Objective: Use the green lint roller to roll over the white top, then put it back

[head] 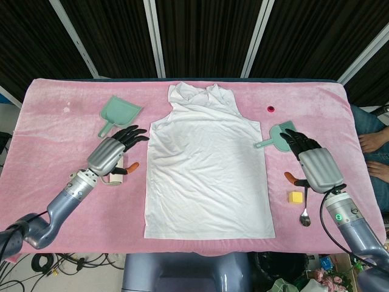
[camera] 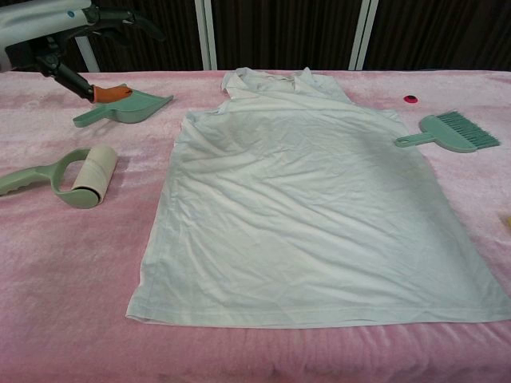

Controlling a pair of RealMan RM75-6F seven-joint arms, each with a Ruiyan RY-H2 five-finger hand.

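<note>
The white top (head: 208,167) lies flat in the middle of the pink table, collar at the far side. The green lint roller (camera: 82,177) lies left of it, its handle pointing left. In the head view only a bit of the lint roller (head: 115,179) shows beneath my left hand (head: 114,151). That hand hovers above it, fingers stretched toward the top, thumb apart, holding nothing. In the chest view the left hand (camera: 80,32) hangs just above the table. My right hand (head: 313,159) is open at the top's right, fingertips over the brush, holding nothing.
A green dustpan (head: 119,113) lies beyond the left hand. A green brush (camera: 451,132) lies right of the top. A red cap (head: 270,109) sits further back. A yellow cube (head: 295,197) and a spoon (head: 305,216) lie by the right wrist.
</note>
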